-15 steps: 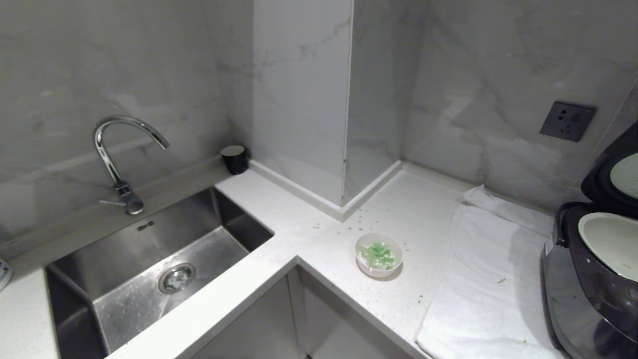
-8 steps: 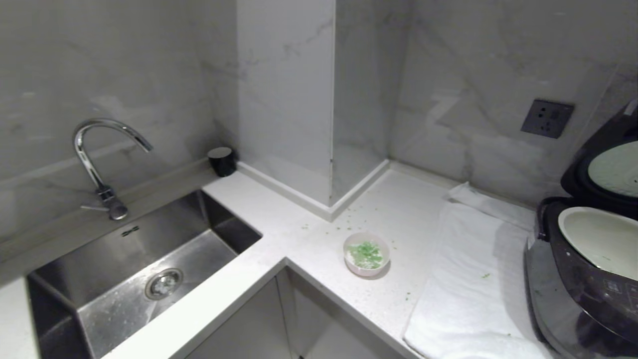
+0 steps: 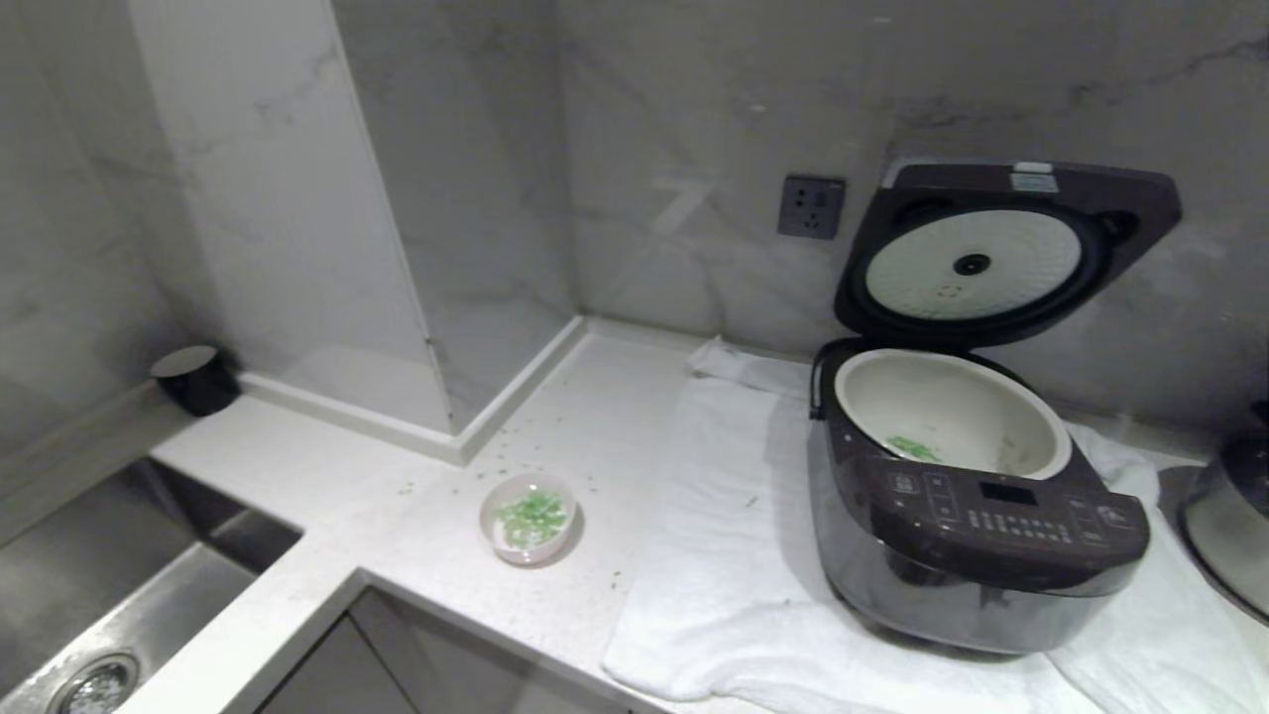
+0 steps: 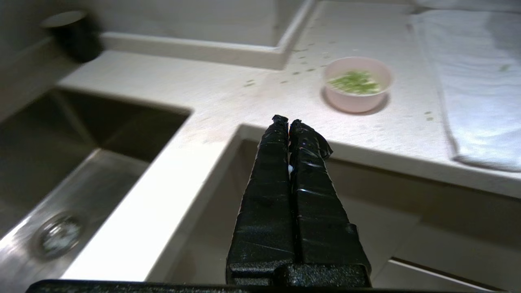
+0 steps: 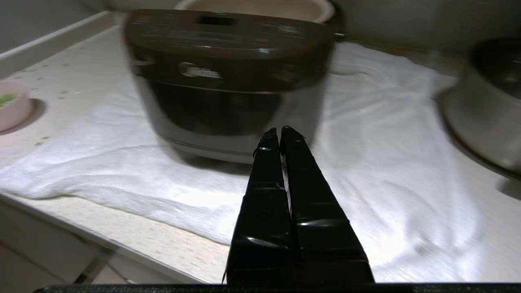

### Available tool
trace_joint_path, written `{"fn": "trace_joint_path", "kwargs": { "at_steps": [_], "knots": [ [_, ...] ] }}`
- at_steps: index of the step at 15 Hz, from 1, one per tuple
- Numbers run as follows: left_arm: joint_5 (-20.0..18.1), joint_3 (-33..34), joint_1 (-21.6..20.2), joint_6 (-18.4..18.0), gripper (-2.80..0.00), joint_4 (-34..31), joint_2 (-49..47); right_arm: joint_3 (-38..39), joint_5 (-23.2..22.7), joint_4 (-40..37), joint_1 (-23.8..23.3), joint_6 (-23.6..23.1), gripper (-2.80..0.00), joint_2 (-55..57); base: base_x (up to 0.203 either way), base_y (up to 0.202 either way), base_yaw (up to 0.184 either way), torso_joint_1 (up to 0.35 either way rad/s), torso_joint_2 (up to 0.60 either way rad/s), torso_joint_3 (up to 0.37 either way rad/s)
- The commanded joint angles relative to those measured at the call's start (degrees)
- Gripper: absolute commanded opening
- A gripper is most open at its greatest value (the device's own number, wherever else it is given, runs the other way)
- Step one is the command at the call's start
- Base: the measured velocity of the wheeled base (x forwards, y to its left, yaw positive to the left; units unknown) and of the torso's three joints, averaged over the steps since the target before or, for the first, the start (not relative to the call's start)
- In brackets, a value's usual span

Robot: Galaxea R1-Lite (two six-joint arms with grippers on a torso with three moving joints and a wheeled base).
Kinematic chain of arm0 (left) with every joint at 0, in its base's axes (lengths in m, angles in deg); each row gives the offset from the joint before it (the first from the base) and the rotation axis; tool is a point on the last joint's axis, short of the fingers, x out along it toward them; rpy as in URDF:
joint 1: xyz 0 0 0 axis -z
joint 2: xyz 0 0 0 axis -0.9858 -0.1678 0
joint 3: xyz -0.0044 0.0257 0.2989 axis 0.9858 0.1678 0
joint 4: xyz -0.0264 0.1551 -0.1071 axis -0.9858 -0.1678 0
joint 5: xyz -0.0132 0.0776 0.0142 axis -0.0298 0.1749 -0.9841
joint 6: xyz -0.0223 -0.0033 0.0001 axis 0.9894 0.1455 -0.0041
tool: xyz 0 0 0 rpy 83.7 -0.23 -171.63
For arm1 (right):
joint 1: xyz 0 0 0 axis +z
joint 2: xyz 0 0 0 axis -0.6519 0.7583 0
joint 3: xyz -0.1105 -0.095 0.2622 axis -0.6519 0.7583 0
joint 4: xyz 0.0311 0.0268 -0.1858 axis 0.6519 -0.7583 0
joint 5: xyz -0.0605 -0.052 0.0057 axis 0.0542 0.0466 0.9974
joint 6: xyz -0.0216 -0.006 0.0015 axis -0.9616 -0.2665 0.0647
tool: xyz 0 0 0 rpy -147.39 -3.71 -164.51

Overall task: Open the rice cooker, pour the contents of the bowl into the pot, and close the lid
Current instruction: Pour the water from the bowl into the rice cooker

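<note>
The dark rice cooker [image 3: 977, 526] stands on a white towel at the right, its lid [image 3: 1001, 248] raised against the wall. Its cream pot [image 3: 952, 412] holds a few green bits [image 3: 912, 448]. The small pink bowl [image 3: 528, 518] with green contents [image 3: 531, 514] sits on the counter left of the towel, also seen as the bowl [image 4: 357, 83]. Neither arm shows in the head view. My left gripper [image 4: 288, 120] is shut and empty, in front of the counter edge, short of the bowl. My right gripper [image 5: 279, 130] is shut and empty, well above counter height before the cooker [image 5: 228, 77].
A steel sink [image 3: 89, 615] lies at the left, a black cup [image 3: 193, 379] at the wall corner. A steel pan [image 3: 1229, 516] sits right of the cooker. A wall socket [image 3: 811, 206] is behind. Green bits are scattered on the counter [image 3: 555, 436].
The whole head view has swung to the right: sink and tap slid off left, and the cooker with its raised lid came fully into view. Bowl and cooker stay in place on the counter.
</note>
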Motion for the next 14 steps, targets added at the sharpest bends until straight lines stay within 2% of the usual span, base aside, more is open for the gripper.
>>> {"fn": "trace_joint_path", "kwargs": {
  "at_steps": [1, 9, 14],
  "knots": [
    [0.07, 0.00, 0.00, -0.04, -2.80, -0.01, -0.05, 0.00, 0.00, -0.01, 0.00, -0.04, -2.80, 0.00, 0.004, 0.004, -0.176, 0.002, 0.01, -0.001],
    [0.25, 0.00, 0.00, 0.05, -2.80, -0.01, -0.05, 0.00, 0.00, -0.01, 0.00, -0.04, -2.80, 0.00, 0.001, 0.008, -0.168, 0.003, 0.00, 0.002],
    [0.25, 0.09, 0.00, 0.07, -2.80, -0.01, -0.05, 0.00, 0.00, -0.01, 0.00, -0.04, -2.80, 0.00, 0.000, 0.000, -0.015, 0.000, 0.00, 0.000]
  ]
}}
